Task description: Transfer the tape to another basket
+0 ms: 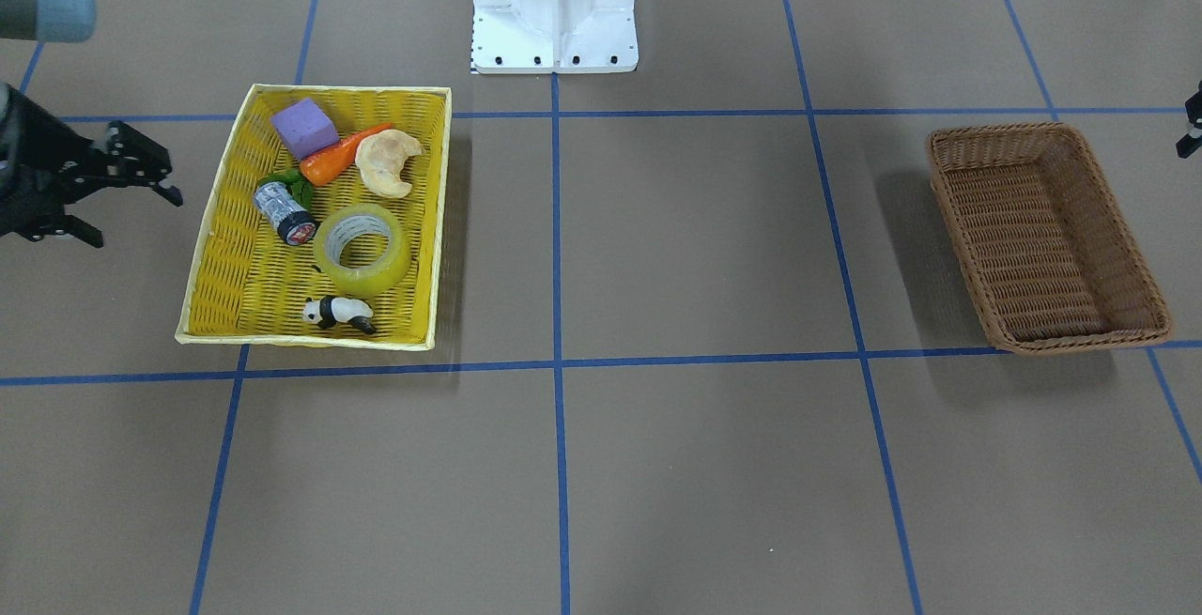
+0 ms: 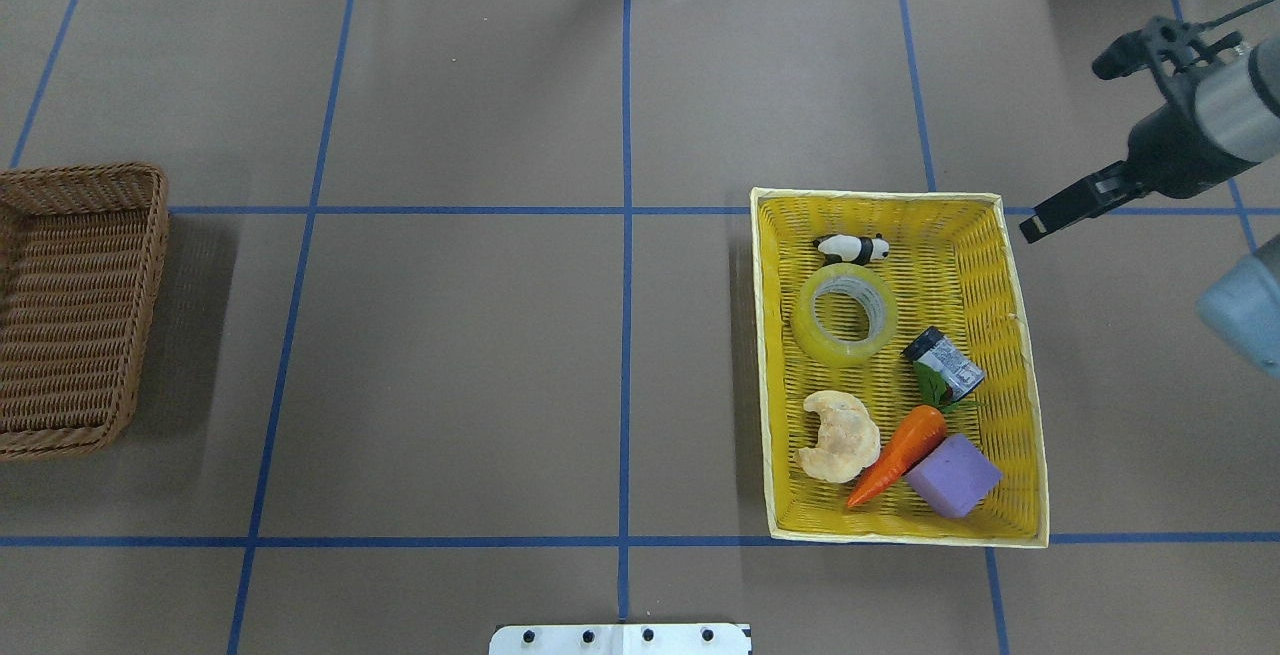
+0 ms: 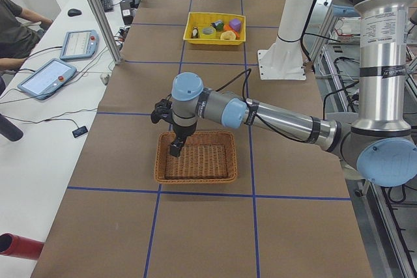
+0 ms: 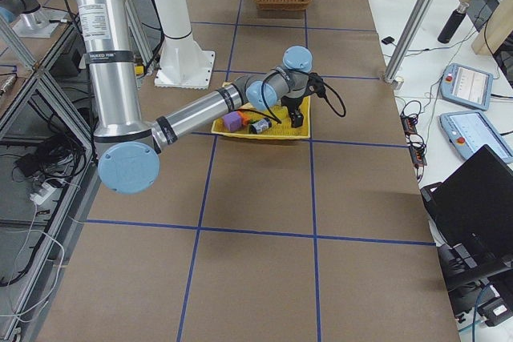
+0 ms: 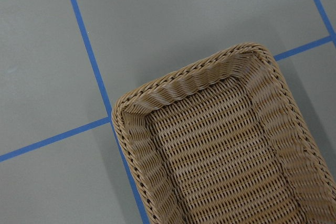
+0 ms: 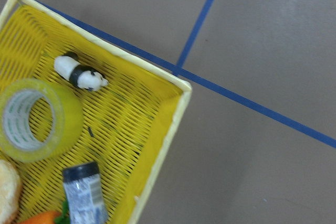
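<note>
The tape (image 1: 362, 251), a yellowish translucent roll with a pale core, lies flat in the yellow woven tray (image 1: 239, 291); it also shows in the overhead view (image 2: 845, 313) and the right wrist view (image 6: 37, 119). The dark brown wicker basket (image 1: 1042, 239) stands empty at the other end of the table (image 2: 75, 310) and fills the left wrist view (image 5: 226, 156). My right gripper (image 2: 1070, 145) is open and empty, beside the tray's outer side. My left gripper (image 3: 171, 136) hovers over the brown basket's corner; it is open.
The tray also holds a toy panda (image 2: 852, 248), a silver cylinder with a black cap (image 2: 945, 363), a carrot (image 2: 900, 453), a purple block (image 2: 953, 475) and a croissant (image 2: 840, 435). The white robot base (image 1: 554, 5) stands at the table's middle edge.
</note>
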`<action>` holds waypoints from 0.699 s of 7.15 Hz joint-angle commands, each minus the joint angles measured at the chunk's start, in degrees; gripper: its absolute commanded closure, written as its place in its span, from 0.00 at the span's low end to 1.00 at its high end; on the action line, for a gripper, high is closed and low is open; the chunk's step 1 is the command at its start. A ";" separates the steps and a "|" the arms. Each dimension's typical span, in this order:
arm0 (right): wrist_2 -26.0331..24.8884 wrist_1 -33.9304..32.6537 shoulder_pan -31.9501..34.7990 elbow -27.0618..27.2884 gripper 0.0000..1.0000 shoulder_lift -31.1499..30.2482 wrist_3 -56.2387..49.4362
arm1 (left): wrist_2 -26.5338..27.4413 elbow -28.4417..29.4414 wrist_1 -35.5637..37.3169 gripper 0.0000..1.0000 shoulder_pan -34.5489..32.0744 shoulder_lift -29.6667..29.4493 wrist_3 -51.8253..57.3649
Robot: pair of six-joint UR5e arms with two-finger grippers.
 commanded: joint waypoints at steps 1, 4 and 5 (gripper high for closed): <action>-6.68 2.60 -10.49 -3.01 0.00 5.07 5.02 | 0.05 -0.61 -0.09 0.02 0.13 -0.14 -2.86; -11.73 2.78 -15.72 -7.76 0.00 8.44 7.22 | 0.05 -0.70 -2.81 0.02 0.13 0.12 -3.50; -11.64 2.86 -15.72 -8.03 0.01 8.00 7.14 | 0.05 -0.70 -3.07 0.02 0.13 0.30 -3.50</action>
